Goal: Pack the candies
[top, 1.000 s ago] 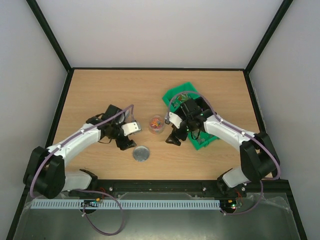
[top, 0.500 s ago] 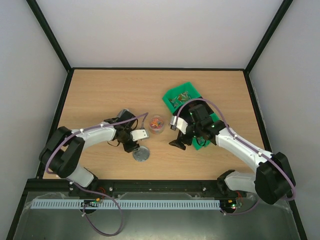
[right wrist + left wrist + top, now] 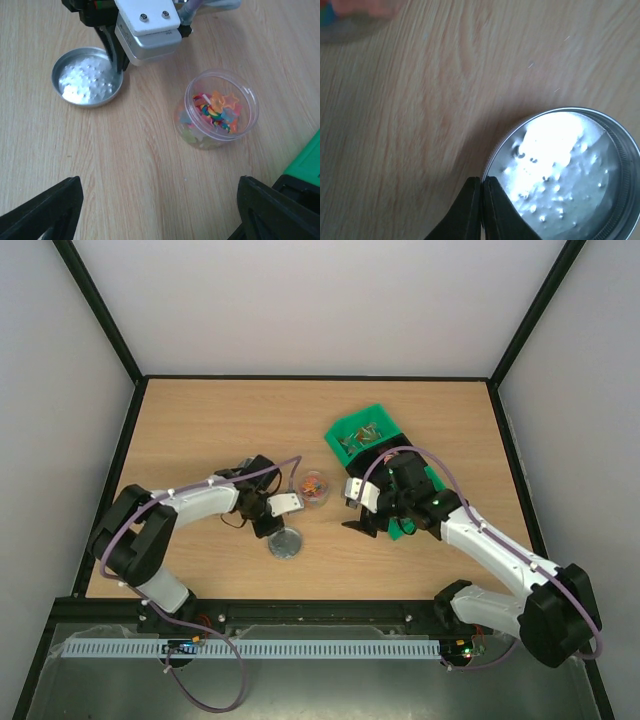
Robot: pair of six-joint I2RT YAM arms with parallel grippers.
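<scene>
The candies [image 3: 216, 111], small and many-coloured, lie in a clear round jar [image 3: 314, 487] that stands open at the table's middle. To its near left lies the round silver lid [image 3: 285, 543], hollow side up. My left gripper [image 3: 482, 184] is shut on the lid's [image 3: 565, 170] rim, one finger outside it and one inside; the right wrist view shows the same grip at the lid's [image 3: 85, 76] right edge. A short way right of the jar, my right gripper [image 3: 160, 220] hovers open over bare wood with nothing between its fingers.
A green bin [image 3: 365, 432] holding small items sits at the back right. A second green bin [image 3: 405, 527] is partly hidden under my right arm; its corner [image 3: 306, 161] shows in the right wrist view. Black frame rails border the table.
My left gripper has swung right and nearer, down to the lid, and shut on its rim. My right gripper has drawn back from the jar, staying open.
</scene>
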